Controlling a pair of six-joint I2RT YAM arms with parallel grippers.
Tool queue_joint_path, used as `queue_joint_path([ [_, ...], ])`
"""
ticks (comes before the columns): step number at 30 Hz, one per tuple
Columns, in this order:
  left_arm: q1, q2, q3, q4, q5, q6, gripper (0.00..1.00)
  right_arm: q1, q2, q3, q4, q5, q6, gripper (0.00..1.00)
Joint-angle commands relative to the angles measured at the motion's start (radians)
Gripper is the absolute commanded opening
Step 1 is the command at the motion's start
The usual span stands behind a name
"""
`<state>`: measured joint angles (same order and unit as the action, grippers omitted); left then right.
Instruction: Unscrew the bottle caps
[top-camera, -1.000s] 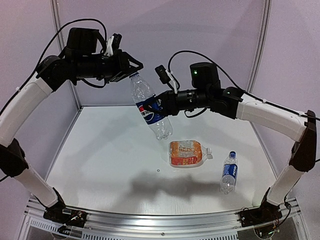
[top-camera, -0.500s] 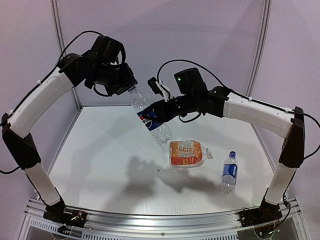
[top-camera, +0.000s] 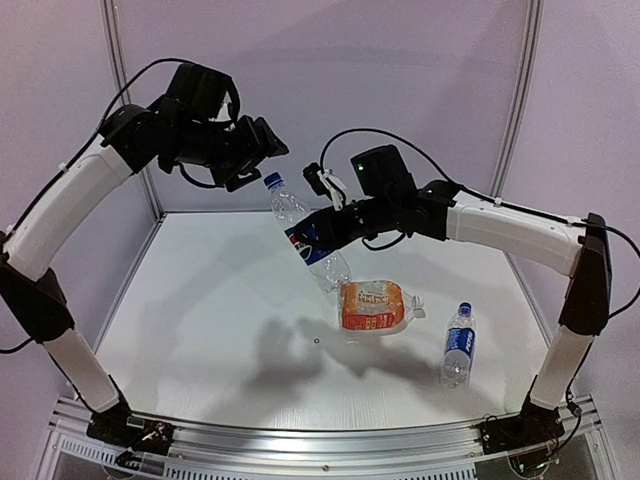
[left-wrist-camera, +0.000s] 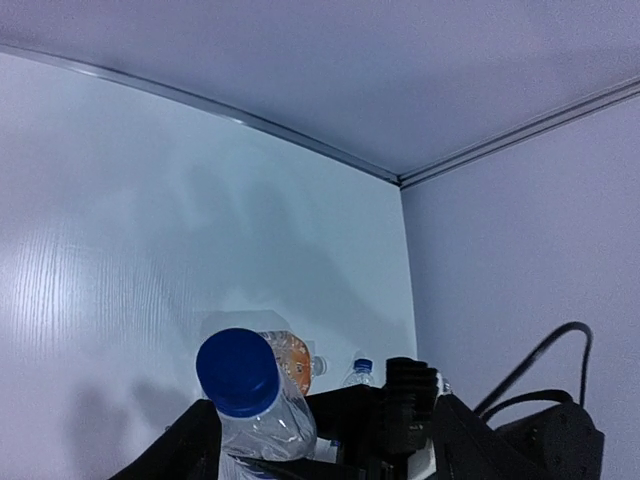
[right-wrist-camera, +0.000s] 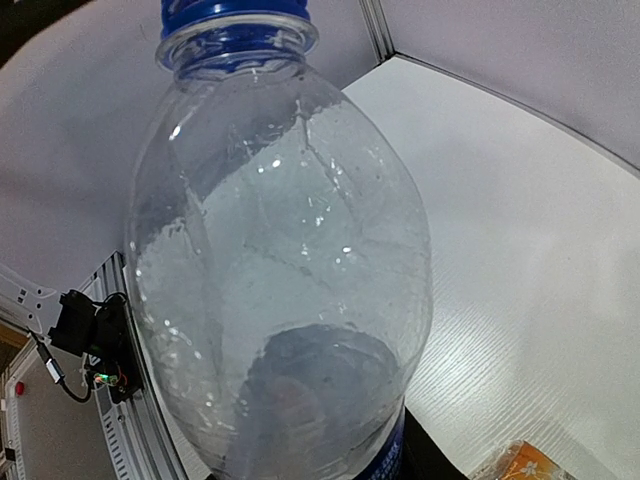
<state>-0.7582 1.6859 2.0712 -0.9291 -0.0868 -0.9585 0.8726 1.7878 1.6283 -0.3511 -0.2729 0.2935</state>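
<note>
A clear bottle (top-camera: 290, 210) with a blue label hangs tilted above the table, its blue cap (top-camera: 272, 181) pointing up and left. My right gripper (top-camera: 320, 232) is shut on it at the label. In the right wrist view the bottle (right-wrist-camera: 280, 250) fills the frame with the cap (right-wrist-camera: 235, 14) at the top, and it hides my fingers. My left gripper (top-camera: 258, 152) stands open just above and left of the cap, not touching it. The left wrist view looks down on the cap (left-wrist-camera: 238, 372), which is still on the neck.
A squat orange-labelled bottle (top-camera: 373, 306) lies on the table, its whitish cap (top-camera: 418, 311) pointing right. A slim blue-labelled bottle (top-camera: 458, 346) with a blue cap (top-camera: 465, 308) lies near the right arm. Metal posts and walls enclose the white table (top-camera: 200, 310).
My left gripper was shut on the blue cap; it has opened and drawn back up and to the left. The right arm has lowered the bottle slightly.
</note>
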Motion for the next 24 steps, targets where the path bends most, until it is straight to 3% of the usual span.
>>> queue_joint_path([
  [1, 0.028, -0.135, -0.087, 0.076, 0.033, 0.049, 0.71, -0.003, -0.055, -0.018, 0.013, 0.02, -0.001, 0.35],
  [6, 0.09, -0.32, -0.315, 0.248, 0.105, 0.145, 0.73, -0.002, -0.074, -0.016, 0.029, -0.01, 0.002, 0.35],
  [12, 0.128, -0.451, -0.519, 0.497, 0.349, 0.439, 0.75, -0.003, -0.139, -0.063, 0.162, -0.233, 0.046, 0.37],
  [17, 0.141, -0.434, -0.493, 0.567, 0.577, 0.478, 0.75, -0.003, -0.154, -0.095, 0.293, -0.392, 0.125, 0.37],
  [24, 0.122, -0.344, -0.421, 0.612, 0.646, 0.457, 0.73, -0.002, -0.159, -0.111, 0.321, -0.437, 0.139, 0.37],
])
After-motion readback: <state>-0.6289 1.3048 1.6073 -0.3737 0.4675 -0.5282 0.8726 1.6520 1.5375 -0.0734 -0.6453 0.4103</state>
